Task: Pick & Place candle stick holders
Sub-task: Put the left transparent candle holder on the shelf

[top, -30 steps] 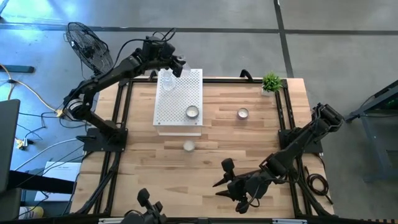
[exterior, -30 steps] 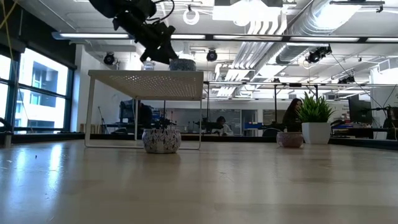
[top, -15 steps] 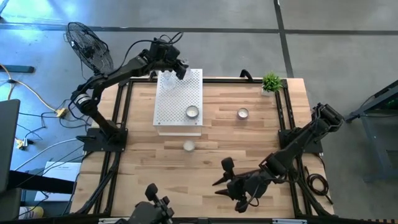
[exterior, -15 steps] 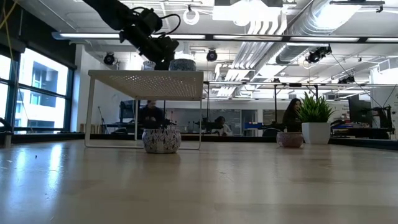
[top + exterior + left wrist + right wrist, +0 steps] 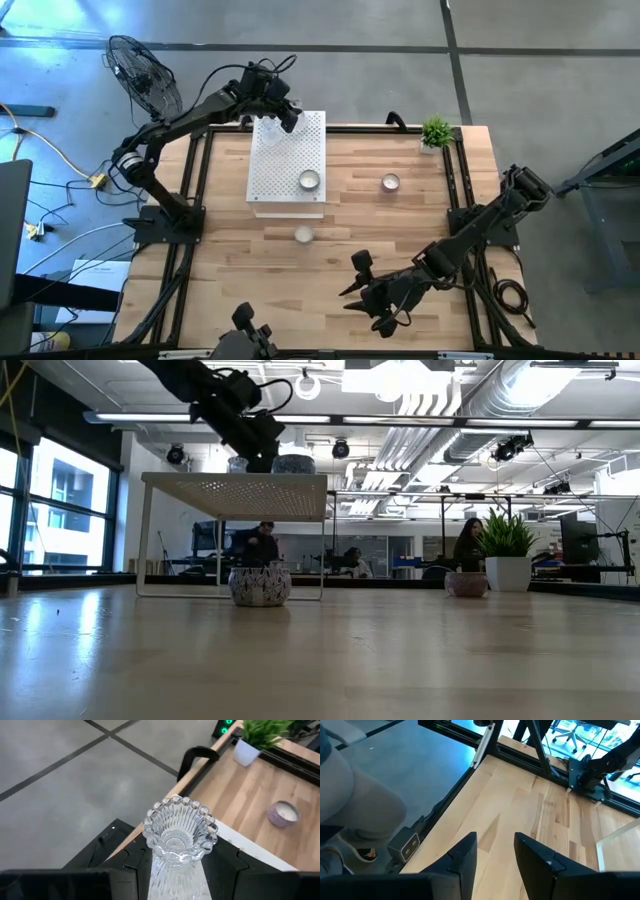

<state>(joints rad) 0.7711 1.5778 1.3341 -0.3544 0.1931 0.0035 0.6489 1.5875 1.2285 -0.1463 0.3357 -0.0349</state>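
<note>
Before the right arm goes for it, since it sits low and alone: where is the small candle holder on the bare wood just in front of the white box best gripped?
Come straight down on the small candle holder and pinch its round rim across the width. It is squat and upright, with clear wood all round, so either finger has room.

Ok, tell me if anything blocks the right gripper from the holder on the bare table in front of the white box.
Nothing visible does. The right gripper sits open near the table's front edge, and only bare wood lies between it and the holder. The white box stands behind the holder, out of the way.
</note>
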